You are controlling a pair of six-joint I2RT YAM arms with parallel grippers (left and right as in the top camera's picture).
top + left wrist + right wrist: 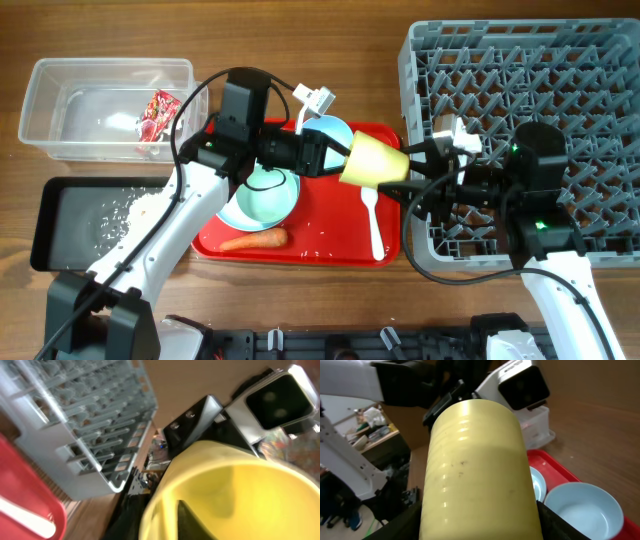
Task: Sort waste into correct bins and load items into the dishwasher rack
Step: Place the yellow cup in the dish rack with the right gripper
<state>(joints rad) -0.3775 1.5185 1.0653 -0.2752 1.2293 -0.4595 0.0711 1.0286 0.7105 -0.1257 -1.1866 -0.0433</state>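
A small yellow cup [375, 160] hangs tilted in the air over the right end of the red tray, between both grippers. My left gripper [335, 155] is opening around its rim, with one finger inside the cup [250, 495] in the left wrist view [190, 520]. My right gripper [415, 185] has a jaw against each side of the cup [477, 460] in the right wrist view [477, 527]. The grey dishwasher rack [560, 70] stands to the right. The orange carrot [255, 240], white spoon [375, 225] and pale blue bowls [270, 195] [325, 130] lie on the red tray.
The red serving tray [330, 248] lies at the centre. The clear tub [50, 100] at the back left holds the red wrapper [158, 115]. The black tray [60, 225] at the front left holds pale scraps [125, 215]. The rack's corner [85, 425] is close to the cup.
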